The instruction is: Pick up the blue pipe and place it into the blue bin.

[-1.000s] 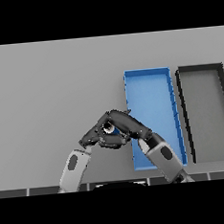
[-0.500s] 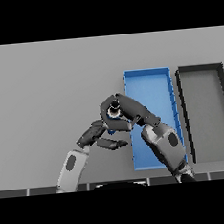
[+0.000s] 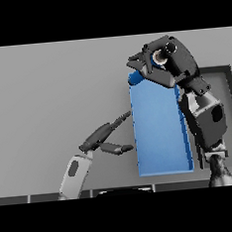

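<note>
The blue pipe shows as a small round end, pale inside with a dark rim, and a blue length sticking out below the hand, at about one o'clock in the head view. It is held in the right hand, whose dark fingers are curled closed around it, so much of its body is hidden. The open end faces up toward the viewer; its full length and exact tilt cannot be told. No brand, label or writing can be read on the pipe or on anything else.

The right hand with the pipe sits over the far end of the blue bin, covering that end's rim. The bin is a long rectangular tray whose long axis runs from twelve to six o'clock, right of centre. The right forearm lies just right of the bin's right wall, coming up from about five o'clock.

A dark bin lies just beside the blue bin at three o'clock, mostly hidden by the arm.

The left hand is at about seven o'clock, just left of the blue bin, with fingers straight, thumb spread, holding nothing. All rests on the grey table.
</note>
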You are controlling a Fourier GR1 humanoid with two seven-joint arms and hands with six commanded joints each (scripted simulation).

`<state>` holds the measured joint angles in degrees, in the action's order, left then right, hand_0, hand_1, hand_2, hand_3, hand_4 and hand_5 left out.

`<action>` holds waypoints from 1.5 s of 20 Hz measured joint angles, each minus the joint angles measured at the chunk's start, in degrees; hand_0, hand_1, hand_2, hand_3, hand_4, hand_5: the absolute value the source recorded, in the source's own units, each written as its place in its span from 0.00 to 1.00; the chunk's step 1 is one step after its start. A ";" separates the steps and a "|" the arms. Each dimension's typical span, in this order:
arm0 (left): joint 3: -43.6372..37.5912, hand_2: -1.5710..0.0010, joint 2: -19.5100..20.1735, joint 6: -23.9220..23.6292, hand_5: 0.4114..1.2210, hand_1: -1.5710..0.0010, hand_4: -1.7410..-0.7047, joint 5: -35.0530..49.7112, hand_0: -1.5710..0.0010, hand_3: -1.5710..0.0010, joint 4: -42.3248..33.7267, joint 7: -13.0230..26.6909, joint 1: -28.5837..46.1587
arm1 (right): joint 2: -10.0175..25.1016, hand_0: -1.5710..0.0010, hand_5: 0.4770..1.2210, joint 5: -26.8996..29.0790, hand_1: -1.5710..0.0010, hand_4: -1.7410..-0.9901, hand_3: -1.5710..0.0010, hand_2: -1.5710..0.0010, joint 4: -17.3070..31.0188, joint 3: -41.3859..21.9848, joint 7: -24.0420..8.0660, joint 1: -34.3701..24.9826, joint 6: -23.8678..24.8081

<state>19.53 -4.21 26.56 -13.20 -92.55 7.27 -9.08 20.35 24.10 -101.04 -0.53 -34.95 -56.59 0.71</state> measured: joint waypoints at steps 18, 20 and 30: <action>0.60 1.00 0.81 -0.19 0.02 1.00 0.83 -0.21 1.00 1.00 -1.01 -1.91 1.80 | 10.89 0.00 1.00 -0.28 0.00 0.00 0.00 0.00 -6.92 -1.10 0.00 40.60 9.50; 0.65 1.00 0.93 -0.08 0.01 1.00 0.82 -0.13 1.00 1.00 -1.01 -1.92 2.18 | 13.20 0.00 1.00 -0.44 0.00 0.00 0.03 0.00 -7.35 -3.80 0.11 44.08 13.21; 1.28 1.00 0.85 -0.17 0.02 1.00 0.83 -0.74 1.00 1.00 -1.47 -0.89 1.86 | 36.29 0.62 1.00 20.58 0.65 0.54 0.79 0.65 -2.25 -32.92 0.01 40.40 41.71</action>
<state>20.81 -3.36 26.40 -13.94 -94.02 6.38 -7.23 56.64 44.68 -103.29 -33.45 -34.94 -16.19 42.42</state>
